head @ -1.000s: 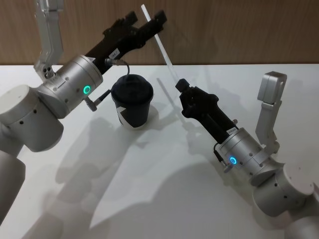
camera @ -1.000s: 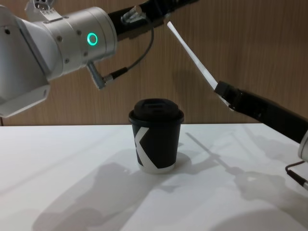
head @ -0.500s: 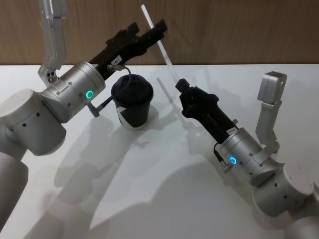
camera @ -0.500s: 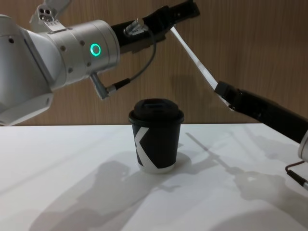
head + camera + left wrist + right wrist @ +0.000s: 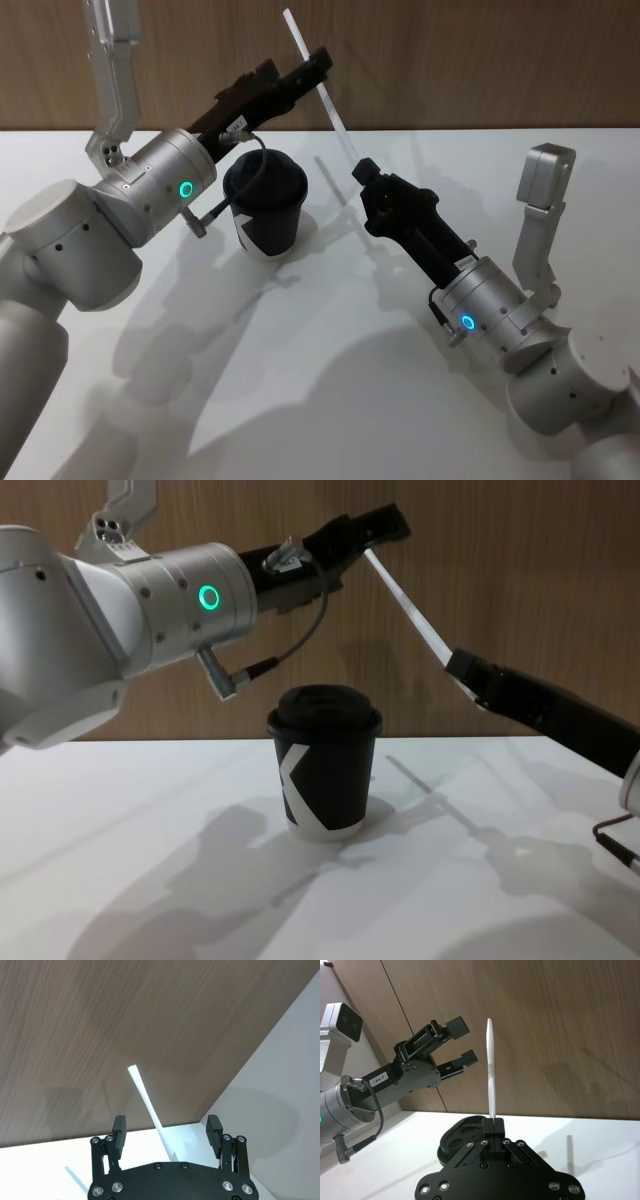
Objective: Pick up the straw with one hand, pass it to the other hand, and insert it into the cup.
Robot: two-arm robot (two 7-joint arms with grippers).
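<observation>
Jaws of the left gripper stand wide apart. The white straw runs up through the gap between them, touching neither finger as far as the left wrist view tells. The right gripper has its jaws pinched narrow on the straw's lower end, above and to the right of the black lidded cup, which stands upright on the white surface. From that grip the straw's long axis slants up and leftward, and its top end lies high above the cup's right edge. The handover likely turns on this: the left jaws need only close across that upper stretch.
</observation>
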